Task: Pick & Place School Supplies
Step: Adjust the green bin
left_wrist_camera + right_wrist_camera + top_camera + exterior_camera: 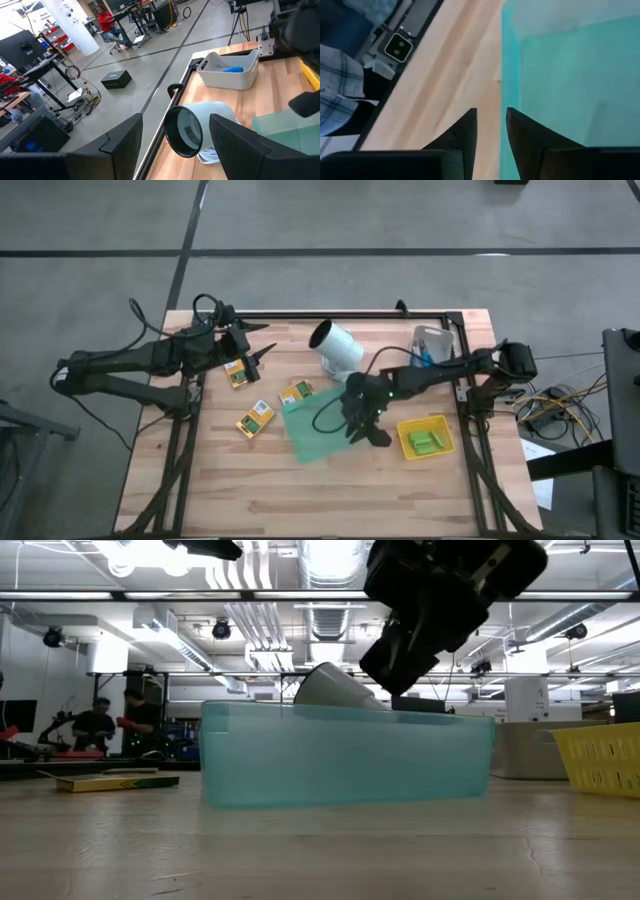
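Note:
Three yellow-and-green packets (pixel 236 372) (pixel 296 393) (pixel 255 419) lie flat on the wooden table, left of the translucent green tray (pixel 318 428). Several light-green blocks (pixel 427 443) sit in the yellow tray (pixel 405 430). A blue-handled tool (pixel 428 358) lies in the grey bin (pixel 432 340). My left gripper (pixel 262 356) hovers open by the far-left packet; its wrist view looks between its fingers at a white cylinder (pixel 192 127). My right gripper (pixel 368 432) hangs over the green tray's right edge (pixel 507 75), fingers a narrow gap apart (pixel 491 112), holding nothing.
The white cylinder (pixel 338 345) lies on its side at the far middle of the table. In the low view the green tray (pixel 345 755) stands below my right gripper (pixel 395 665), with the yellow tray (pixel 605 755) to the right. People stand in the room behind.

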Robot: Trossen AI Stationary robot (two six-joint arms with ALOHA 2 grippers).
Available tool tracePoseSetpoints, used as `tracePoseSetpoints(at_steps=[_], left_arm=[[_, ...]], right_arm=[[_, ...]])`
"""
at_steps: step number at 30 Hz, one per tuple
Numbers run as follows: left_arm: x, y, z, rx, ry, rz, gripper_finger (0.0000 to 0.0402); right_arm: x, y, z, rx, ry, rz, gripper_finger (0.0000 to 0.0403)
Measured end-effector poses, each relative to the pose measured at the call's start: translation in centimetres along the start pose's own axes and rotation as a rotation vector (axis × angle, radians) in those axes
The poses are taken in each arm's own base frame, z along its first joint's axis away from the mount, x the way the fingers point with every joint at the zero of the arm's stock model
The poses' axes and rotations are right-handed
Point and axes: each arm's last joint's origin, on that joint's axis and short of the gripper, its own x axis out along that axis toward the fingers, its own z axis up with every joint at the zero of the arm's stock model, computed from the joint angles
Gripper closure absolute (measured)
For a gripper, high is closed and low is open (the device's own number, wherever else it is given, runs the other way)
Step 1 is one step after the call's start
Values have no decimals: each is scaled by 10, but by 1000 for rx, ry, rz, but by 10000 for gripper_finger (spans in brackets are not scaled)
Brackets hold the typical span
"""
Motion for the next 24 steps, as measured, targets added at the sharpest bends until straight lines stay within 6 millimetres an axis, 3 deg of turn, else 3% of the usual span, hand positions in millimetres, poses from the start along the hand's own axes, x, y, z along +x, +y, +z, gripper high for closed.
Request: tracePoseSetpoints(at_steps=[11,16,24], left_arm=[[0,0,0,0,0,0,165],[0,0,0,0,0,0,165],[0,0,0,0,0,0,165]], right_arm=[[4,11,7,-152,-51,-35,240],[7,10,-1,-223,-12,-114,234],[15,12,-18,-161,42,-133,234]])
